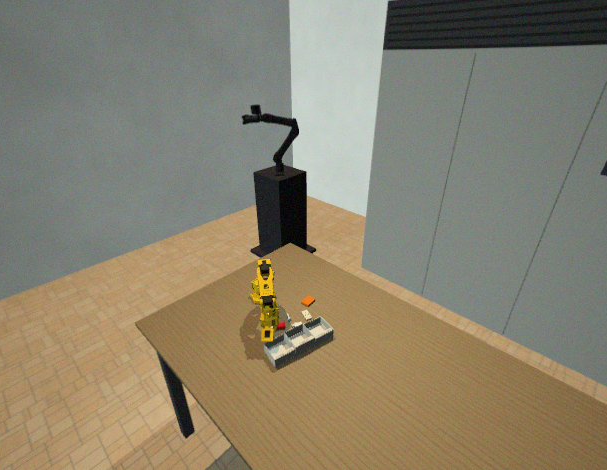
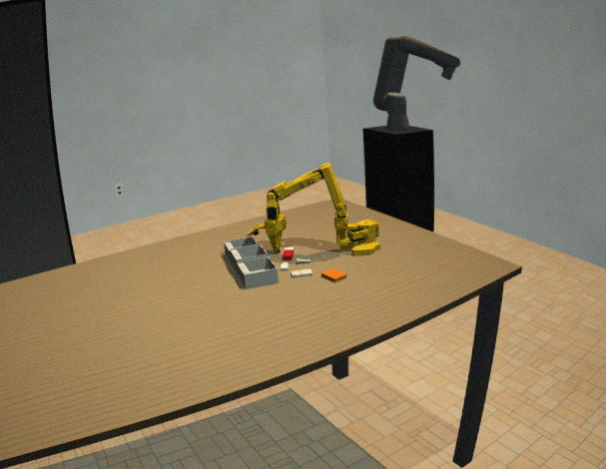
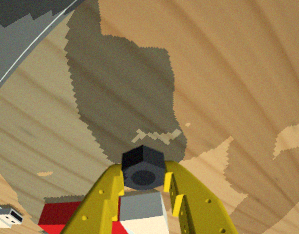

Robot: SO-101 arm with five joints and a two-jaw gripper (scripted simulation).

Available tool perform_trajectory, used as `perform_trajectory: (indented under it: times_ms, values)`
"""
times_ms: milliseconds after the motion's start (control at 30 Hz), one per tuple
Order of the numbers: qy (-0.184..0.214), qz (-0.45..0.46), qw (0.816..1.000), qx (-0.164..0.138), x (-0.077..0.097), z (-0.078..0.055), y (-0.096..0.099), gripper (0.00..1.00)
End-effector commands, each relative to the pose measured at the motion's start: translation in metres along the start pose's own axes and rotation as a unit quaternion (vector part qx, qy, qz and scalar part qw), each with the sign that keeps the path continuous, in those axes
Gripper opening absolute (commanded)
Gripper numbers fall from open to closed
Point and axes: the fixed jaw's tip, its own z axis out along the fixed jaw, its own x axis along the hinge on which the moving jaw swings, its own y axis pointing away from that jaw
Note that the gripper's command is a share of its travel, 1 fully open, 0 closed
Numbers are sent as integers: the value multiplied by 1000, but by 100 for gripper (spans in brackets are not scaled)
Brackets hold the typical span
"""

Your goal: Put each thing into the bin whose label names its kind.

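My gripper (image 2: 277,250) (image 3: 143,175) points down just above the table, beside the row of bins. It is shut on a black hex nut (image 3: 143,165) between its fingertips. A red and white block (image 1: 280,325) (image 2: 288,254) (image 3: 62,214) lies close to the fingers, partly hidden by them in the wrist view. A small white piece (image 1: 296,324) (image 2: 284,265) and a grey bolt (image 1: 288,317) (image 2: 303,260) lie nearby. A white bar (image 1: 306,315) (image 2: 301,272) and an orange square (image 1: 308,301) (image 2: 333,274) lie farther off. The bin labels are too small to read.
Three joined grey bins (image 1: 304,349) (image 2: 263,278) stand on the table (image 1: 394,379) (image 2: 141,327). A bin wall (image 3: 13,50) reaches into the wrist view's upper left corner. The camera mount sticks out over the end bin in the exterior view.
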Motion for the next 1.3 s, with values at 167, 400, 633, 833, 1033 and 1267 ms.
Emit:
perform_trajectory:
  times_ms: [167, 400, 633, 833, 1033, 1267]
  values:
    - [-12, 0, 1000, -3, -4, -13, -1, 0]
    - [-12, 0, 1000, -3, -5, -26, -2, 0]
    - [-12, 0, 1000, -3, -3, -44, -4, 0]
    - [-12, 0, 1000, -3, -3, -49, -5, 0]
    - [-12, 0, 1000, -3, -3, -49, -5, 0]
    - [-17, -6, 1000, -4, -6, -51, -3, 0]
